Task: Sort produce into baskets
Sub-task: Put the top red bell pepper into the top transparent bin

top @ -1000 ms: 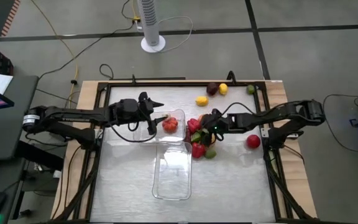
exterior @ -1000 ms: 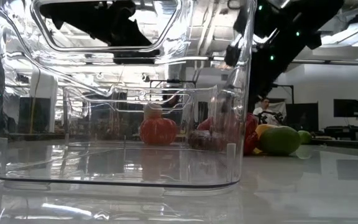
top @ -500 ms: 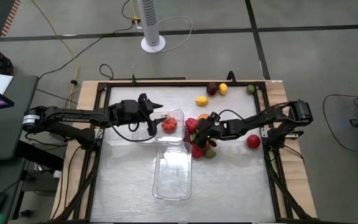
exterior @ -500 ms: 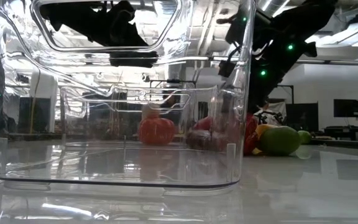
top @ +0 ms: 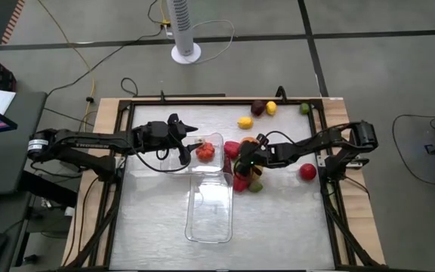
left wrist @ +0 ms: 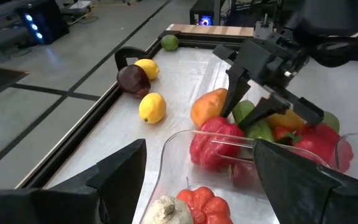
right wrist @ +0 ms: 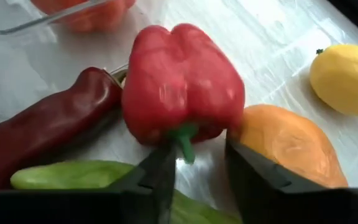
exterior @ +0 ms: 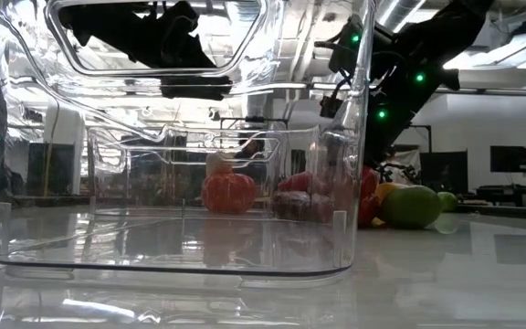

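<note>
Compared with a second before, the right gripper [top: 242, 160] had come down a little over the pile of produce beside the far basket [top: 216, 140], and its fingers had drawn closer together. In the right wrist view they stood on either side of the green stem of a red bell pepper [right wrist: 182, 87], with a narrow gap left; I could not tell whether they had gripped it. The left gripper [top: 189, 141] had not moved: it hung over the far basket with its fingers apart, holding nothing.

An orange tomato-like piece [left wrist: 205, 205] and a whitish piece [left wrist: 161, 210] lay inside that basket. Around the pepper crowded an orange piece [right wrist: 286, 144], a dark red chilli [right wrist: 45, 127] and a long green piece [right wrist: 73, 175]. A red fruit [top: 307, 171] lay alone near the desk's [top: 278, 219] right edge; two yellow pieces [left wrist: 152, 107], a maroon one [left wrist: 133, 79] and a green one [left wrist: 169, 42] sat along the far edge. The near basket [top: 210, 208] stood just beside the far one.
</note>
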`<state>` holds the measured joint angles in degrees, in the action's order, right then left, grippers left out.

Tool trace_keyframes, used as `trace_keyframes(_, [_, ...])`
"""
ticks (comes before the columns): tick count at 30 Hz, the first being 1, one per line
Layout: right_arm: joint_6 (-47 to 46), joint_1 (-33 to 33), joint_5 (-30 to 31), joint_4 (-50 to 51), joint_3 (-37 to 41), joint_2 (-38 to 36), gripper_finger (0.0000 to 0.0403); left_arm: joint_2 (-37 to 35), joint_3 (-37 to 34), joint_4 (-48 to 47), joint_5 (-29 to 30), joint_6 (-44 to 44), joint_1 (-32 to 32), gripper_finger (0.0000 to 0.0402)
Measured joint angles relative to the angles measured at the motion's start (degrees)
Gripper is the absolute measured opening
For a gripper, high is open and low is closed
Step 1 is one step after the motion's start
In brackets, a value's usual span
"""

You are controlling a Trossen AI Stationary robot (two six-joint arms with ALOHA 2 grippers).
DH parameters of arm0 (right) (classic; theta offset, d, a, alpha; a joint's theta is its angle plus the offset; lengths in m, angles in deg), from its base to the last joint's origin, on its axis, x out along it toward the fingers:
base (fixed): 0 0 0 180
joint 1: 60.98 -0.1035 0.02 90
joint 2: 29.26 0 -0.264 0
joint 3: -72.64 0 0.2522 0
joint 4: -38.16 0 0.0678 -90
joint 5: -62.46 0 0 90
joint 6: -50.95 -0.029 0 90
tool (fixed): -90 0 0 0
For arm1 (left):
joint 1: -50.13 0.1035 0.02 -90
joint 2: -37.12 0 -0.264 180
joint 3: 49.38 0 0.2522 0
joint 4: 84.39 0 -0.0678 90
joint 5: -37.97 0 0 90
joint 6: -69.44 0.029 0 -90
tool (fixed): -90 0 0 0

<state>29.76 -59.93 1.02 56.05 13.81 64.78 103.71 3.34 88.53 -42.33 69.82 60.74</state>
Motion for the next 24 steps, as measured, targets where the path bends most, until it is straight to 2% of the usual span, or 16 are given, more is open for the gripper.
trace_keyframes(9, [1.18, 1.27, -2.09, -0.04, 0.30, -0.02, 0.0036, 0.00, 0.00, -0.38, 0.00, 0.46, 0.00, 0.0280])
trace_keyframes(11, [2.02, 1.41, -3.14, -0.20, 0.30, -0.02, 0.0018, 0.00, 0.00, -0.85, 0.00, 0.46, 0.00, 0.0280])
trace_keyframes(13, [2.58, 1.41, -3.37, -0.22, 0.32, -0.02, 0.0017, 0.00, 0.00, -1.39, 0.00, 0.46, 0.02, 0.0280])
trace_keyframes(16, [4.10, 1.36, -3.81, 0.06, 0.32, -0.02, 0.0048, 0.00, 0.00, -1.77, 0.00, 0.46, 0.02, 0.0280])
trace_keyframes(24, [6.21, 1.34, -4.48, -0.03, 0.32, -0.57, 0.0198, 0.00, 0.01, -1.78, 0.00, 0.46, 0.04, 0.0280])
